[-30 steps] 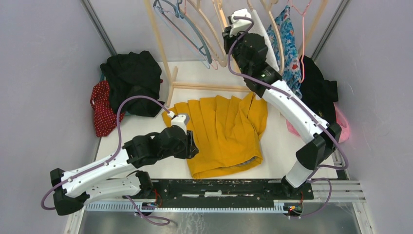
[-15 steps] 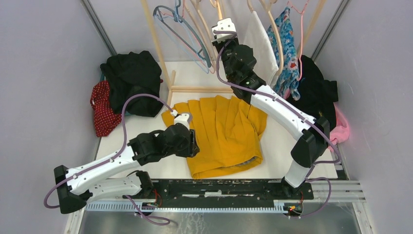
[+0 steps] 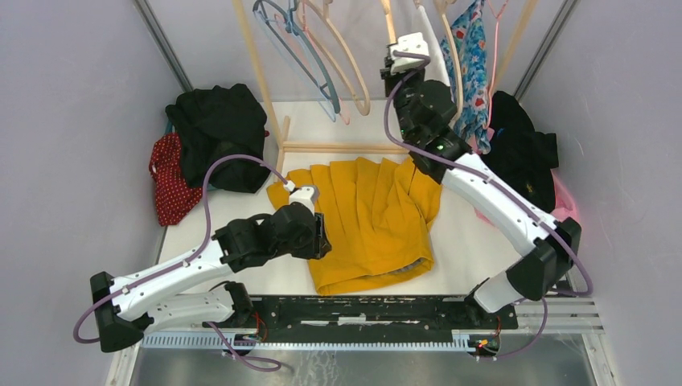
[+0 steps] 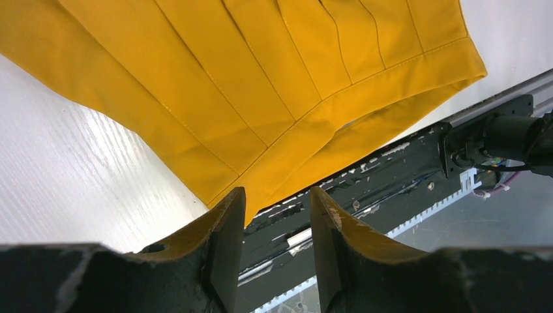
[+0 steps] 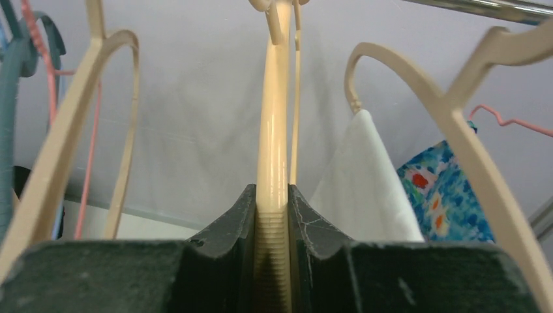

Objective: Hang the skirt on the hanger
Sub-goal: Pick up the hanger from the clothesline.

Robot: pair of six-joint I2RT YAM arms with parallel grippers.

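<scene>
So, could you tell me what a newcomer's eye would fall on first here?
The bright yellow skirt lies spread flat on the white table, mid-scene. Behind it, the right gripper is shut on a cream hanger at the rack, while the left gripper hovers open above the skirt's near corner.

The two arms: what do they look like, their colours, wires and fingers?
Both the left arm and the right arm have smooth white links between bulky black joints. A thin purple cable loops loosely outside each, and a small white box sits at each wrist. The fingers are dark, thick wedges tapering to blunt tips.
</scene>
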